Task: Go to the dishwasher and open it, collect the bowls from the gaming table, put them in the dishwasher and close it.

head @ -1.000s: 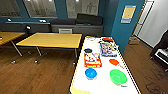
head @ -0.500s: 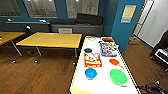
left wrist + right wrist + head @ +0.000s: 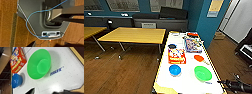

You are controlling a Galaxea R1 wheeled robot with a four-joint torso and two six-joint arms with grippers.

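Plastic, thin and glossy, is what we judge both bowls to be made of: light, fairly stiff, and slippery on the smooth top, so a push could send them skating. Nearest us in the head view, our right arm's dark pincer point(image 3: 224, 82) reaches in low at the near right corner of the long gaming table with its glossy white worktop and yellow sides point(image 3: 186, 82); we cannot tell whether its fingers are spread or pressed together. The left pincer we cannot read either.

Just beyond that arm sits the wide, shallow light green plastic bowl point(image 3: 203, 73), upright with its mouth facing up, near the worktop's right edge. In the right wrist view the same green bowl point(image 3: 39, 63) shows a flat round base and a broad flaring wall. Being round, it has no long axis; the rim is the place to take hold, one finger inside and one outside, since the wall slopes too much for a grip from the sides.

Well apart to its left stands the small bright blue plastic bowl point(image 3: 174, 69), also mouth up, deeper and steeper-walled, as the right wrist view point(image 3: 16, 80) suggests. We judge its rim, or even its whole width, an easy hold.

Farther along the table, which runs away from us, lie a red printed cereal box point(image 3: 176, 55) flat on its back and a flat orange-red piece point(image 3: 199, 58). Beyond stands a plain yellow-topped table point(image 3: 134, 35).
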